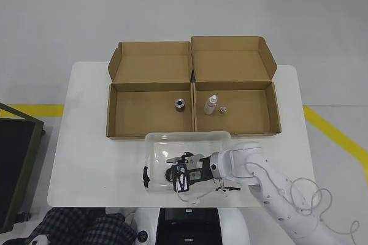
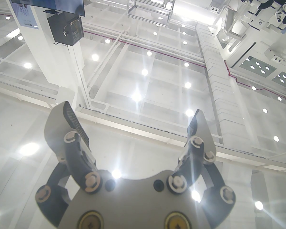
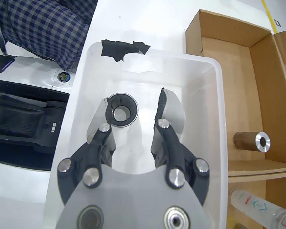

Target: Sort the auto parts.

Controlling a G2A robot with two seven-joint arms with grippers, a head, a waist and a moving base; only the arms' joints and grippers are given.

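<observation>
A black ring-shaped bearing (image 3: 121, 113) lies on the floor of the clear plastic tub (image 3: 212, 101), below my right gripper (image 3: 133, 110). That gripper is part open above the tub, its jaws still well above the part. From above, the right gripper (image 1: 179, 173) is over the tub (image 1: 156, 139) near the table's front. A metal cylinder (image 1: 180, 104) rests in the left cardboard box (image 1: 113, 113); a small white bottle (image 1: 211, 104) and a tiny part (image 1: 222, 109) lie in the right box (image 1: 273, 110). My left gripper (image 2: 133, 120) is open, pointing up at the ceiling.
Both box lids stand open toward the back. Black tape (image 3: 122, 48) marks the tub's rim. A person in checked cloth (image 1: 73, 225) sits at the table's front left edge. Bare white tabletop (image 1: 86, 159) lies left of the tub.
</observation>
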